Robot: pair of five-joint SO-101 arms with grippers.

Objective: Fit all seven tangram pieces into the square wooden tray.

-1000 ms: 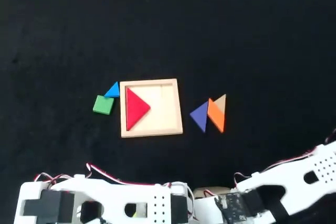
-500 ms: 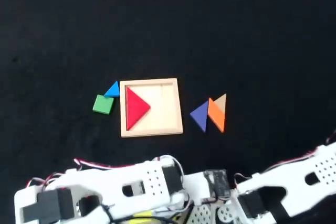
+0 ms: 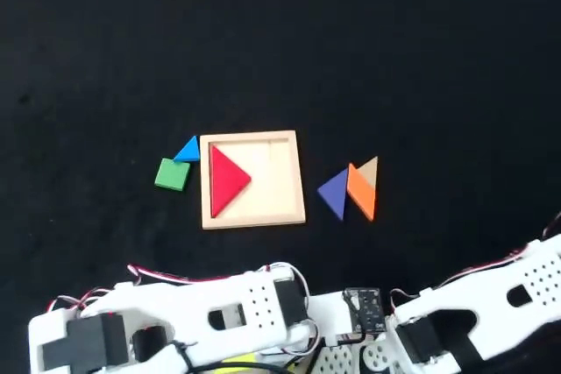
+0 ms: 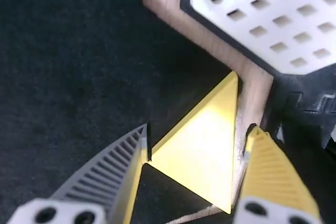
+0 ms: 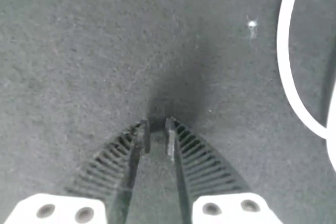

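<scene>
Tray (image 3: 272, 188) mid worktop (image 3: 280, 59), black cloth all over. Red triangle (image 3: 226, 179) lies flat inside, in the 9 o'clock half, long edge against the 9 o'clock wall, tip pointing to 3 o'clock; rest of the tray floor is bare wood. Green square (image 3: 172, 174) at 9 o'clock of the tray, just beside it, on the cloth. Blue triangle (image 3: 188, 151) at 10 o'clock, touching the square's corner and right at the tray's rim. At 3 o'clock of the tray, apart from it, a cluster: purple triangle (image 3: 334, 192) nearest the tray, orange parallelogram (image 3: 360, 190) touching it on the far side, tan triangle (image 3: 369, 171) tucked against the orange piece's 1 o'clock edge.

Both arms low at the 6 o'clock edge of the worktop, well apart from the tray. Left pincer (image 4: 198, 129) open around the yellow triangle (image 4: 202, 145), not holding it, a finger (image 4: 118, 166) on either side, piece flat between them. Wood strip (image 4: 252, 85) and a white perforated part (image 4: 262, 14) just beyond the piece. Right pincer (image 5: 156, 132) closed with only a sliver of gap, nothing in it, low over bare cloth; white cable (image 5: 287, 66) curves nearby
</scene>
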